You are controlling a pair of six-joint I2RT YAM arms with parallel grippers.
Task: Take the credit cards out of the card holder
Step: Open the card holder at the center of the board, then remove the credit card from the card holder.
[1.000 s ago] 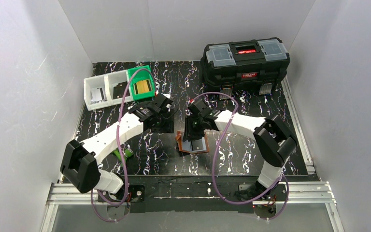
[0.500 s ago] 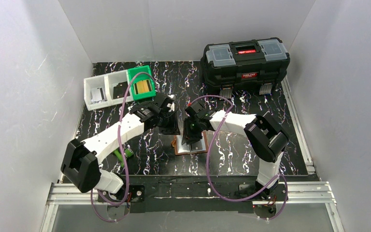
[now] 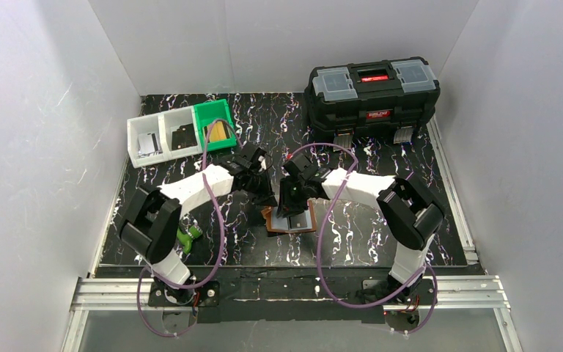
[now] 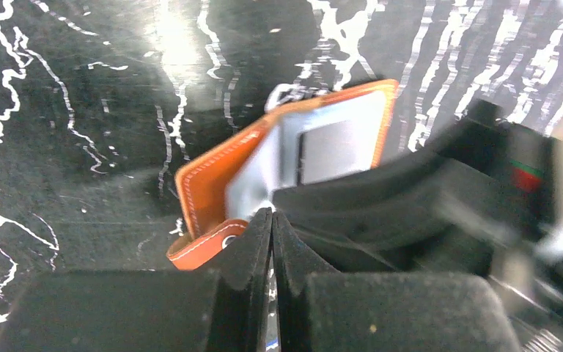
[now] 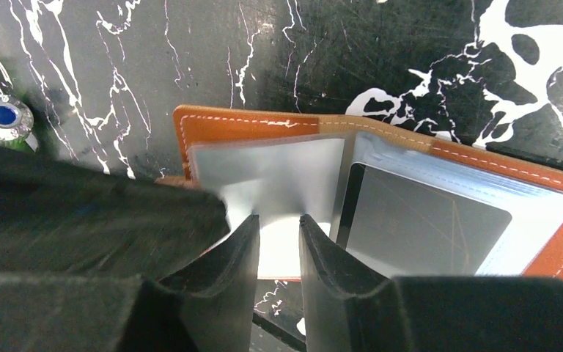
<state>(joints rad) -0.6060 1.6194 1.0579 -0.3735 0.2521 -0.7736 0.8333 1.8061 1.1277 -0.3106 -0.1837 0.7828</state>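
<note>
The brown card holder (image 3: 302,222) lies open on the black marbled table (image 3: 381,242) between the arms, a grey credit card (image 5: 425,220) in one pocket. The right gripper (image 5: 277,227), jaws a narrow slit apart, rests its tips on the other pale pocket. The left gripper (image 4: 272,220) is pinched fully closed beside the snap tab (image 4: 205,248); whether it grips anything, I cannot tell

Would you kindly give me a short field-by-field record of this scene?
card holder: lying open, pockets up
credit card: grey, tucked in the holder
left gripper: shut, beside the snap tab
right gripper: jaws slightly apart over a pale pocket
background: black toolbox, white and green bins
</note>
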